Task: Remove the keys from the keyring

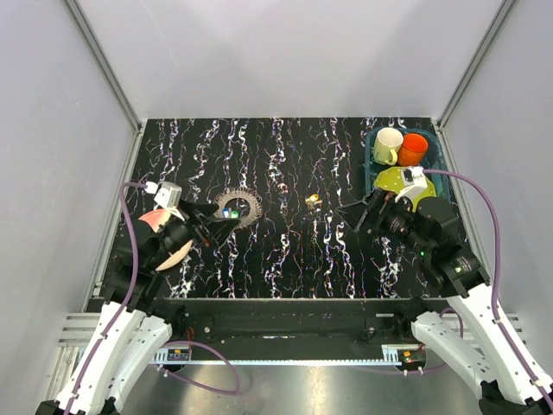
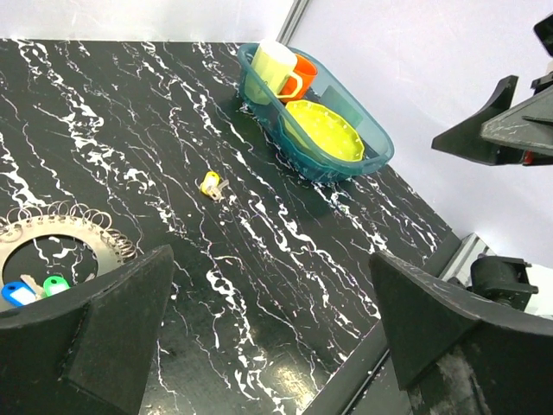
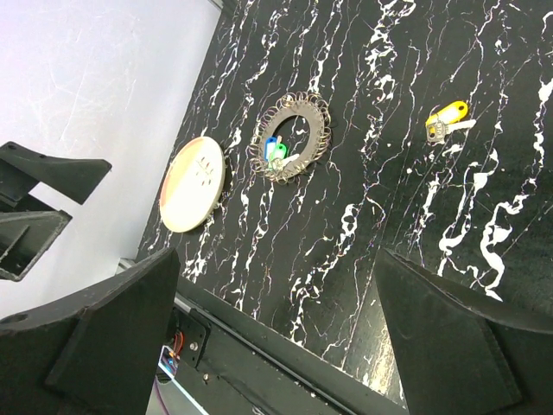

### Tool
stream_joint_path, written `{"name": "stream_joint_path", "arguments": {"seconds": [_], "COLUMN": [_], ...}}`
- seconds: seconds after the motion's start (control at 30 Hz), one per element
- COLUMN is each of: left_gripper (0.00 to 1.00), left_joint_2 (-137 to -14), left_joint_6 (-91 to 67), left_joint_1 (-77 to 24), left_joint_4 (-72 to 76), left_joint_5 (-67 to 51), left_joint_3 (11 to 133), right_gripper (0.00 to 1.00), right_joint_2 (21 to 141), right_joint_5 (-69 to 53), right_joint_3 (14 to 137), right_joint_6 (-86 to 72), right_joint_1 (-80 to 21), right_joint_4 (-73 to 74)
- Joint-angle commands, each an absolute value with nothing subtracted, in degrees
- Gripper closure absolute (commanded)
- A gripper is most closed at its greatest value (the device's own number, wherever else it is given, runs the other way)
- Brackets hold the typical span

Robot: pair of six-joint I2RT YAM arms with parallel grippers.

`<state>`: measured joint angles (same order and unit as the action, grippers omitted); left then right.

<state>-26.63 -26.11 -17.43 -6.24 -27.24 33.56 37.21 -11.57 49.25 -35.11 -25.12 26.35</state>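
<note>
One yellow key, one blue key and one green key, so three in all; one toothed ring; two cups, a pale mug and an orange cup; one yellow-green plate; one teal tub; one pink disc.

1. Left gripper: dark fingers in the lower left and lower right corners, set wide apart.
2. Keyring lies flat on the black marbled table at the left edge, partly hidden by the left finger.
3. Blue key and green key lie side by side inside its hole.
4. Yellow key sits alone mid-frame, well apart from the ring.
5. Teal basket, upper centre, holds a pale mug, an orange mug and a yellow-green plate.
</note>
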Motion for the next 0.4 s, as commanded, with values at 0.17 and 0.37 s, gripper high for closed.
{"name": "stream_joint_path", "arguments": {"seconds": [0.17, 0.37], "left_gripper": [0.01, 0.01], "left_joint_2": [-26.5, -26.7], "left_joint_6": [-23.4, -21.8], "left_joint_1": [-17.4, -17.4], "left_joint_4": [-8.5, -9.0], "left_joint_5": [-28.6, -29.1], "left_joint_3": [36.2, 38.2], "right_gripper": [0.0, 0.0], "right_joint_2": [36.7, 36.9], "right_joint_5": [-11.3, -9.4], "right_joint_3": [50.4, 50.9], "right_joint_6": [-33.1, -33.2], "right_joint_1": [-25.4, -25.4], "right_joint_4": [22.9, 22.8]}}
